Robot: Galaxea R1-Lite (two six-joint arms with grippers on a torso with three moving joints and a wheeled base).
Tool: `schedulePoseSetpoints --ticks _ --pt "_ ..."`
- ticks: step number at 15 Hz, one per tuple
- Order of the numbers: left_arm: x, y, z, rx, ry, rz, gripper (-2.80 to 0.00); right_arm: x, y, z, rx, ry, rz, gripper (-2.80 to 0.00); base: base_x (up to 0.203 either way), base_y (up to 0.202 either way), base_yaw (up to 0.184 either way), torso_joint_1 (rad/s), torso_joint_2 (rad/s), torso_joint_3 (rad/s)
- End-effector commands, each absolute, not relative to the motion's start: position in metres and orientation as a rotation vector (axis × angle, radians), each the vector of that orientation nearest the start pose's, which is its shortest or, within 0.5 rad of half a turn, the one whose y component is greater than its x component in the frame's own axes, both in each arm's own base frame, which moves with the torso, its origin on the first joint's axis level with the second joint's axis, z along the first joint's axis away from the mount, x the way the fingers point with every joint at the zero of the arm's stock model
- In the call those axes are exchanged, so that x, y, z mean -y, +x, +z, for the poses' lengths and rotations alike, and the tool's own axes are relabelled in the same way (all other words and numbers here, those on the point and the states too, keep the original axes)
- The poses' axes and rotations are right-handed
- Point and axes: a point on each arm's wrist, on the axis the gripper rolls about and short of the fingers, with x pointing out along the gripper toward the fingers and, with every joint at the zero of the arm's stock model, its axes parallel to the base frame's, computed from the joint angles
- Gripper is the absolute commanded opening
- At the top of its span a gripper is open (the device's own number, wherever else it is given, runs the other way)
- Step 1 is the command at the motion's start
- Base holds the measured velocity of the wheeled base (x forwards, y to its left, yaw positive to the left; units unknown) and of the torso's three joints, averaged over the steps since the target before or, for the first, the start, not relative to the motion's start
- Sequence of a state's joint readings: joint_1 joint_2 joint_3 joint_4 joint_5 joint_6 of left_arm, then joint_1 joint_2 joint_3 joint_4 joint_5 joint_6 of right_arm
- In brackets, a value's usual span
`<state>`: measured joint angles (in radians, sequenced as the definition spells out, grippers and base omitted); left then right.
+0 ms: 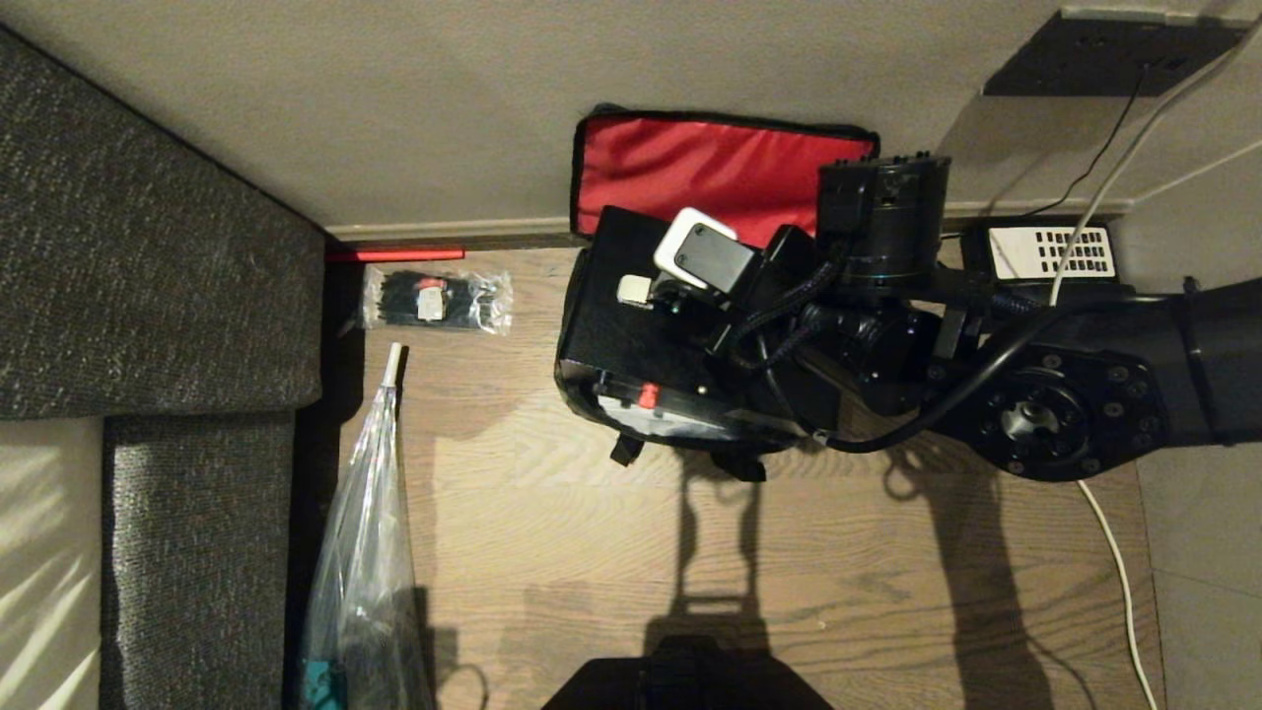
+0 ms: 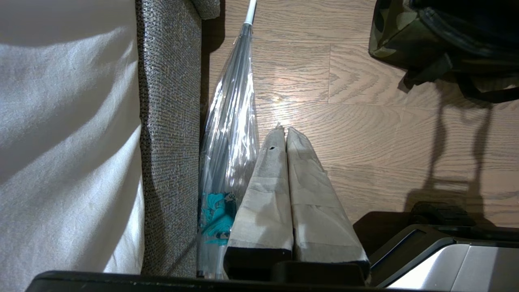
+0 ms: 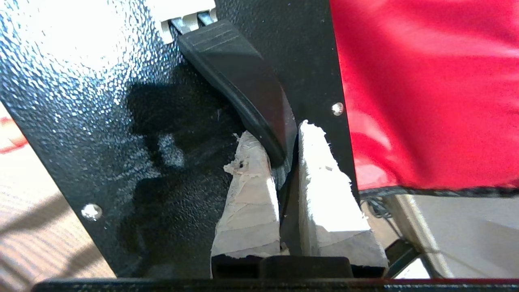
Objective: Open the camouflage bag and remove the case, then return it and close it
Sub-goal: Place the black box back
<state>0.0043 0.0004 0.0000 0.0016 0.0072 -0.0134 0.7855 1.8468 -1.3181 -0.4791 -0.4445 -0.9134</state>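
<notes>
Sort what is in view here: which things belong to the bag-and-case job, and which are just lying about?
Job:
- green camouflage fabric bag, red-lined lid open
- flat black hard case with handle
- right gripper, shut on the handle

Lying about:
- clear packet of black ties
- clear plastic umbrella
- black telephone, white keypad panel
- left gripper, shut, idle

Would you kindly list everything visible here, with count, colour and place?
bag: one, camouflage with red lid lining, open on the floor by the wall.
case: one, black with a red knob, standing in the bag.
handle: one, black, on the case.
tie packet: one, clear with black ties, floor left of the bag.
umbrella: one, clear, beside the sofa.
sofa: one, grey, far left.
telephone: one, black with white panel, by the wall.
right gripper: jaws closed on the handle.
left gripper: shut, idle above the floor.
</notes>
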Motion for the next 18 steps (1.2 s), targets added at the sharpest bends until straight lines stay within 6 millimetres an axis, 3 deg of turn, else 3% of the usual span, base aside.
schedulePoseSetpoints --ticks 1,11,18 --pt "0.0 -0.023 0.074 -0.003 -0.014 0.012 -2.8 -0.253 0.265 0.262 0.12 -0.936 0.335 -2.8 0.0 0.0 0.0 0.0 0.0 0.0" --pt "0.0 -0.023 0.074 -0.003 -0.014 0.012 -2.8 -0.25 0.259 0.269 0.13 -0.932 0.337 -2.8 0.0 0.0 0.0 0.0 0.0 0.0" --pt "0.0 -0.023 0.074 -0.003 -0.014 0.012 -2.8 -0.247 0.24 0.277 0.155 -0.929 0.355 -2.8 0.0 0.0 0.0 0.0 0.0 0.0"
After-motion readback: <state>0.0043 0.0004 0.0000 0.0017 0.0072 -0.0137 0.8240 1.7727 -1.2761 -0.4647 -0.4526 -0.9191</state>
